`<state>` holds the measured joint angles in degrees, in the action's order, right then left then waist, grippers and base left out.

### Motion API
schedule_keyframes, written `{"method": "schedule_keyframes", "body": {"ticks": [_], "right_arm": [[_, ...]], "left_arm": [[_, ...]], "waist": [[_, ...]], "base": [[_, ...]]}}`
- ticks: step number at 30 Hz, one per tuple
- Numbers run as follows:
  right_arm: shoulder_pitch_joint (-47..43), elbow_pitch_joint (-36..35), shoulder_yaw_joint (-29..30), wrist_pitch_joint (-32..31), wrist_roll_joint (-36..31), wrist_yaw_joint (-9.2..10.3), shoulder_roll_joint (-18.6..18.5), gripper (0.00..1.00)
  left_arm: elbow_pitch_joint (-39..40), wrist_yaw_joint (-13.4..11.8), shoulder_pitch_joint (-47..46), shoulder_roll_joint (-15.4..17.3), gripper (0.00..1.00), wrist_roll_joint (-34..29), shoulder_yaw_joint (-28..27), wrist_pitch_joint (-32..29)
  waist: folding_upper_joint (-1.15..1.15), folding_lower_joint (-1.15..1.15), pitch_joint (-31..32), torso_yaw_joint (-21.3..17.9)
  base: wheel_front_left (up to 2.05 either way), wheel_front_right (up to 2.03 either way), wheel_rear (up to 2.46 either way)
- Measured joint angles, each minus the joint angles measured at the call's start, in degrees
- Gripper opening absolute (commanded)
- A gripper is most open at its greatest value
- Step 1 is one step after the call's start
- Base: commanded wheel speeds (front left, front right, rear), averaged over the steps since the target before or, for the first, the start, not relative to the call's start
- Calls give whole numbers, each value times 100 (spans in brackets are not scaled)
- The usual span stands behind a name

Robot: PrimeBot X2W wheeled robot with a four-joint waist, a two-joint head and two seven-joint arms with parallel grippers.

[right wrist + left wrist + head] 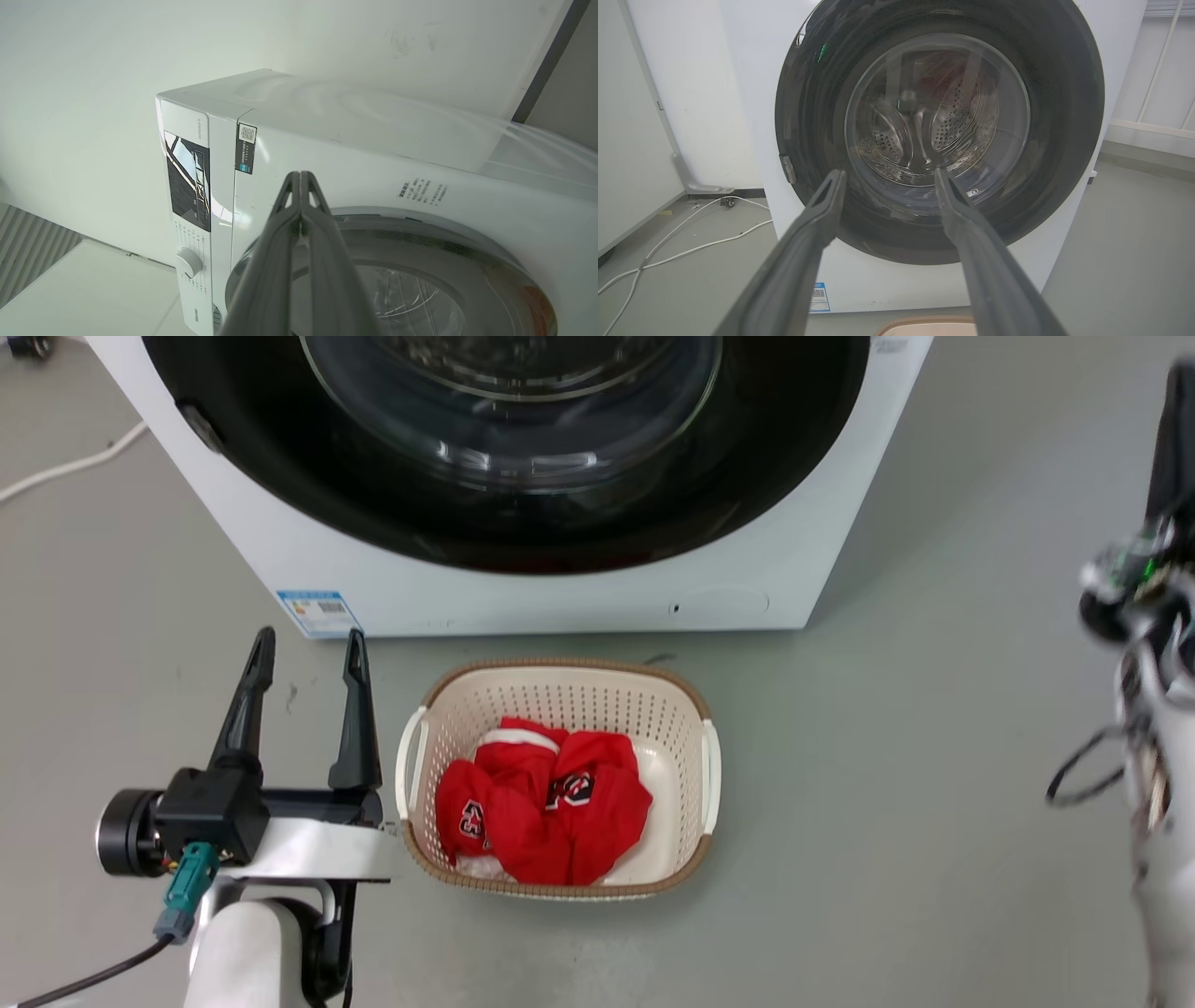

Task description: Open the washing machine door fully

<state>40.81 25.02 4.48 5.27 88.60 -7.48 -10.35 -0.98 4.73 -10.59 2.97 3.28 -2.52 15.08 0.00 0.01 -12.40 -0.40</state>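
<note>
One washing machine door (509, 448), a glossy black round with a clear glass centre, sits closed on the front of the single white washing machine (560, 597). The left gripper (310, 637) hovers low in front of it, apart from the glass, its two fingers spread wide and aimed at the door's lower half. The right gripper (299, 175), fingers pressed together, points toward the door's upper rim. One cream basket (560, 668) of red clothing (546, 803) stands just before the machine.

Glossy black washing machine door (1064, 93) with clear glass; perforated plastic basket (560, 695).
</note>
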Motion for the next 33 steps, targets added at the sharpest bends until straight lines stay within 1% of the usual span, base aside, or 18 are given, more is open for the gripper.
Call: {"method": "schedule_keyframes", "body": {"ticks": [6, 11, 17, 23, 33], "right_arm": [[1423, 999, -354, -697, -201, -1, -327, 0], [2498, 1811, -808, -1429, -500, -1, -450, 0], [3572, 2677, -1269, -2101, -942, -1, -381, 0], [4270, 3361, -1528, -2564, -1244, -1, -198, 0], [4904, 4014, -1680, -2794, -1564, -1, -26, 0]], "left_arm": [[51, 48, -209, -2, 100, -3, -16, 0], [105, 81, -335, -2, 100, -18, -20, 0], [163, 131, -471, 0, 100, -52, -30, 0], [221, 174, -602, 9, 100, -58, -30, 0], [323, 216, -745, 23, 100, -59, 7, 0]], "waist": [[0, 0, -338, 48], [0, 0, -576, 53], [0, 0, -856, 43], [0, 0, -1077, 54], [0, 0, -1387, 93]], "base": [[0, 0, 0], [0, 0, 0], [0, 0, 0], [0, 0, 0], [0, 0, 0]]}}
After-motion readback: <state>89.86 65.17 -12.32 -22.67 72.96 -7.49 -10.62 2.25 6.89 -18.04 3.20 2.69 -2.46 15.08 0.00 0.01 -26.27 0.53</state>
